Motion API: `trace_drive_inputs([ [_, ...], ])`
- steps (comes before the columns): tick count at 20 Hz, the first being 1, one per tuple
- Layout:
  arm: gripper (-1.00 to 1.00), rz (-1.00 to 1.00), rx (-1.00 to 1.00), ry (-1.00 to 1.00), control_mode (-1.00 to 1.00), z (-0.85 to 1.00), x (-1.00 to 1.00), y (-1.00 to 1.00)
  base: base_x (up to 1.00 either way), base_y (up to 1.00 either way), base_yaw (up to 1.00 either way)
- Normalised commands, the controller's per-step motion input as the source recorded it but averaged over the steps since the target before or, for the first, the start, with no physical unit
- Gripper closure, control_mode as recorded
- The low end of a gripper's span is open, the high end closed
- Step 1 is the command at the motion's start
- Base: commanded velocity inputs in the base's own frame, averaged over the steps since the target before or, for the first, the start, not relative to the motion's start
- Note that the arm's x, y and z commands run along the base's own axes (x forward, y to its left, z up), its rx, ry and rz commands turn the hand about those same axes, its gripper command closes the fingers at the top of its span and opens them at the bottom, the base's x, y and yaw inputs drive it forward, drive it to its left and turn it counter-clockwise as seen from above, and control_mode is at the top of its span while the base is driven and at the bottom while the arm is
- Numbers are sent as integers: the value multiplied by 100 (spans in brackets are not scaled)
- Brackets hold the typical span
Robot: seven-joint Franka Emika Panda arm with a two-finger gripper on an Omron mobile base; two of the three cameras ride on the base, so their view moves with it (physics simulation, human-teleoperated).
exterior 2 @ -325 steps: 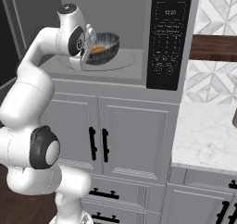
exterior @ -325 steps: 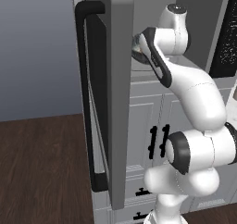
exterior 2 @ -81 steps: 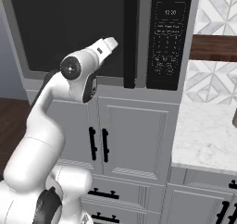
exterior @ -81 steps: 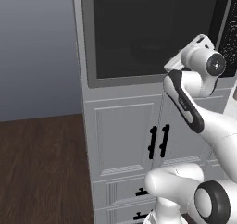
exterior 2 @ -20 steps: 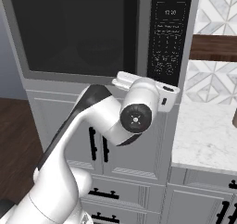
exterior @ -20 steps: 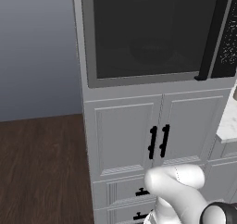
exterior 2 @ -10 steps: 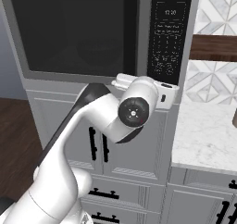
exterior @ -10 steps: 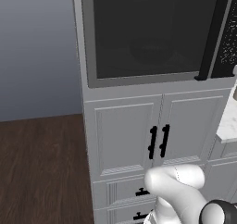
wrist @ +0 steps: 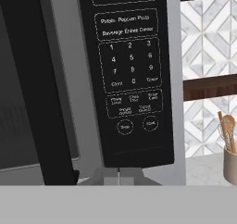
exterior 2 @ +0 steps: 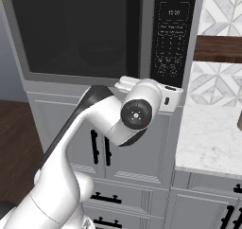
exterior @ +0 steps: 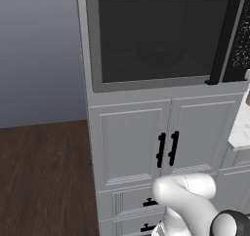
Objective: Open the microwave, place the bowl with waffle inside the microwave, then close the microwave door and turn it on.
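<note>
grey panelled cabinets [exterior: 132,142] and a marble bench [exterior 2: 208,143] with a patterned tile wall behind it frame the built-in microwave [exterior: 161,35]. the microwave door [exterior 2: 75,34] sits flush with its frame, its black bar handle [exterior 2: 133,34] standing just left of the control panel [wrist: 129,75]. the dark glass hides the cavity, so the bowl cannot be made out from here; judging by the task, it should be inside.

the arm's hand hangs just below the control panel in the right base view, and the hand view looks straight up at the keypad with the two round buttons [wrist: 137,125] low on it. the gripper [wrist: 119,176] appears pressed together to a narrow point, which suits poking a single key rather than grasping. that placement reads as lining up for the start press, the one step not yet done.

sixteen seconds back the door stood swung open with the bowl and waffle visible in the cavity under the hand. four seconds back the door was already shut and the hand was near the handle. over the last second the hand has barely shifted under the panel.
</note>
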Motion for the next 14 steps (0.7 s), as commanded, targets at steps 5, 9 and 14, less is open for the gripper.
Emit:
trace_drive_inputs([
  [5, 100, 0, -1, 0, -100, -18, 14, -12, 0, 0, 0],
  [9, 100, 1, 0, 0, -100, 0, 27, -10, 0, 0, 0],
  [14, 100, 2, 0, 1, -100, 0, 33, -4, 0, 0, 0],
])
